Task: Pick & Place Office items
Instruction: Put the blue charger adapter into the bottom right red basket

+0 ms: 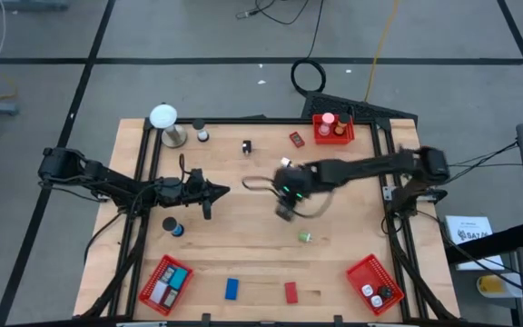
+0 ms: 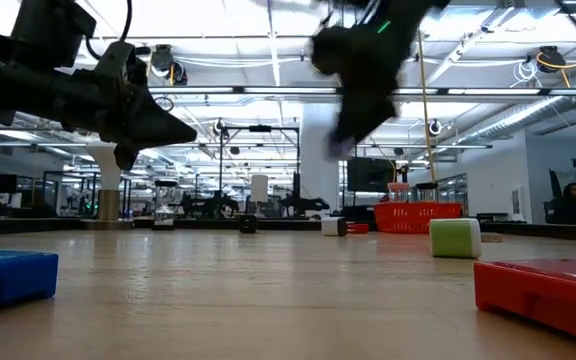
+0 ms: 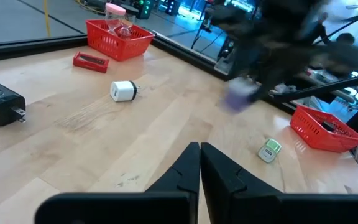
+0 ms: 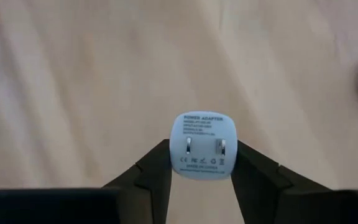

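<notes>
Evidently the step in hand is a carry: the right gripper (image 4: 204,163) grasps a small white power adapter (image 4: 204,144), one finger on each flat side, the face with the two prongs and the printed label turned toward the wrist camera. The adapter sits right at the fingertips, with most of its body standing clear of them, so the hold looks shallow. In my judgement the step is done well by keeping the clamp firm, travelling level and without jerks, and letting go only once the adapter hangs directly over a red basket, low enough not to bounce out.

In the high view the right gripper (image 1: 286,202) hangs above the bare middle of the table (image 1: 243,254), raised off the wood, as the low view confirms. The baskets are all well apart from it: one red basket (image 1: 332,129) at the far right corner, one (image 1: 373,283) at the near right corner, one (image 1: 164,282) at the near left corner. Which one is meant cannot be told.

The left gripper (image 1: 214,192) waits clenched and empty over the left half of the table. Other items lie loose: a green-and-white piece (image 1: 305,237) just nearer than the right gripper, a blue block (image 1: 231,289) and a red block (image 1: 291,292) along the near edge.
</notes>
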`<state>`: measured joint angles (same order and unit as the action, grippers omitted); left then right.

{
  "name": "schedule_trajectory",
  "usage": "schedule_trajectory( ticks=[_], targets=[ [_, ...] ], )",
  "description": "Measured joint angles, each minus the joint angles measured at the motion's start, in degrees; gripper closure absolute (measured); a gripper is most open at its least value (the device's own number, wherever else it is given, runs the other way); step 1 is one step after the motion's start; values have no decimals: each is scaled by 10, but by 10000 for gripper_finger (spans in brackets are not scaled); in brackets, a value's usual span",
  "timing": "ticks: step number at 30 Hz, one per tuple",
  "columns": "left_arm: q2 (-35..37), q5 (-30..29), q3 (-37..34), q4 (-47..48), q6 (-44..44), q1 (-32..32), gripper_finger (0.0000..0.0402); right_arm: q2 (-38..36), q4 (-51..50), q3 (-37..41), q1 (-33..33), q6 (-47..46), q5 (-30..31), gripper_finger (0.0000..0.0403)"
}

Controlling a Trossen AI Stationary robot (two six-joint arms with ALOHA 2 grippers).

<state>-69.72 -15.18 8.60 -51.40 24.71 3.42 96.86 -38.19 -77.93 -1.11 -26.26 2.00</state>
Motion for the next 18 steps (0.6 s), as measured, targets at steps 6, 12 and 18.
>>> schedule_trajectory(
  ticks=[6, 12, 18],
  targets=[
    [0, -3, 0, 15, -2, 0, 399, -102, -140, 33, -135, -164, 30, 275],
    [0, -4, 0, 23, 9, 0, 386, -188, -169, 126, -303, -423, 24, 276],
    [0, -9, 0, 35, 10, 0, 398, -218, -162, 201, -453, -609, 0, 276]
  ],
)
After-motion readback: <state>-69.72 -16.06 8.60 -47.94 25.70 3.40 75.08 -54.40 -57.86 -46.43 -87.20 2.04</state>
